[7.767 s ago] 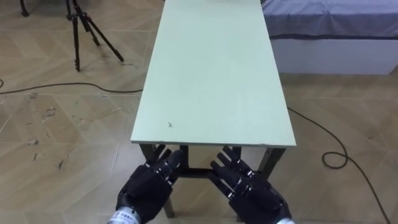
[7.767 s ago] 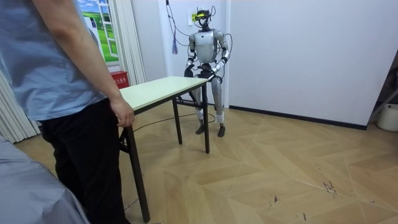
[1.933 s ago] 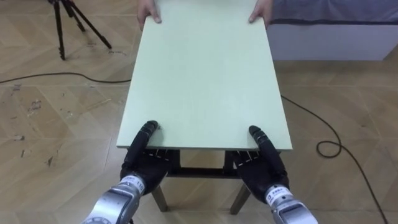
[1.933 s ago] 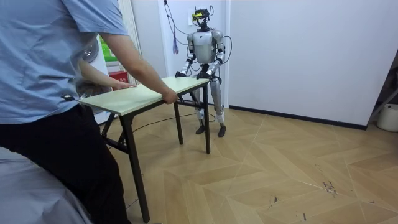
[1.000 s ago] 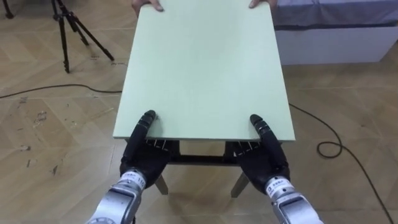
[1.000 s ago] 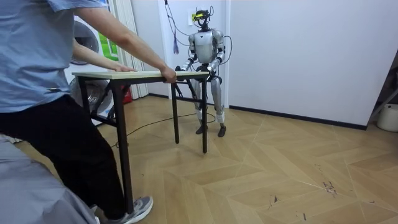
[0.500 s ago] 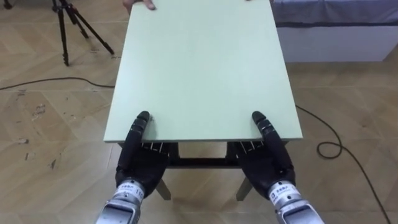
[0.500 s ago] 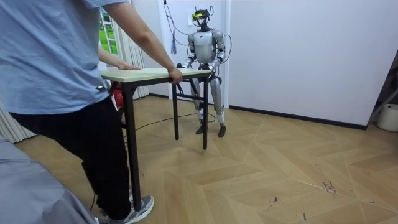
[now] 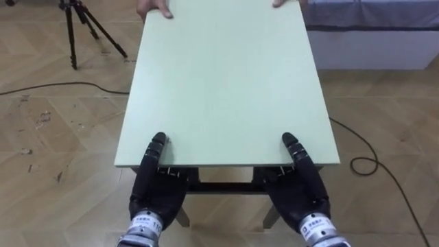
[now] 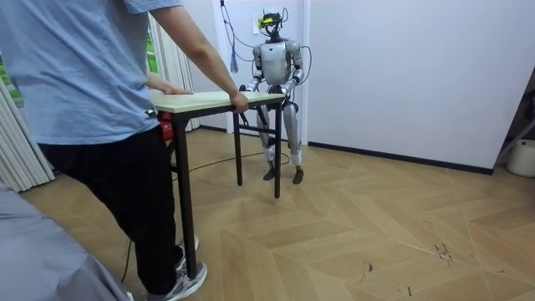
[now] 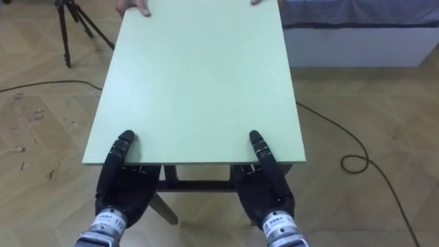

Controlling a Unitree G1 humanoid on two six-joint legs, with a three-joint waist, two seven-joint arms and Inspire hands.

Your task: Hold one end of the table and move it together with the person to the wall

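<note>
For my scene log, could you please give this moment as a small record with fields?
table: pale green top, dark legs, between robot and person
left robot hand: grips near edge, thumb on top
right robot hand: grips near edge, thumb on top
person: both hands on far edge
floor: tripod, black cable
beyond table: bed at the right

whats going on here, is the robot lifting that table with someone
The robot and a person are holding a light green table from opposite ends. The left robot hand and the right robot hand grip the near edge, thumbs on top and palms underneath. The person's hands hold the far end.
</note>
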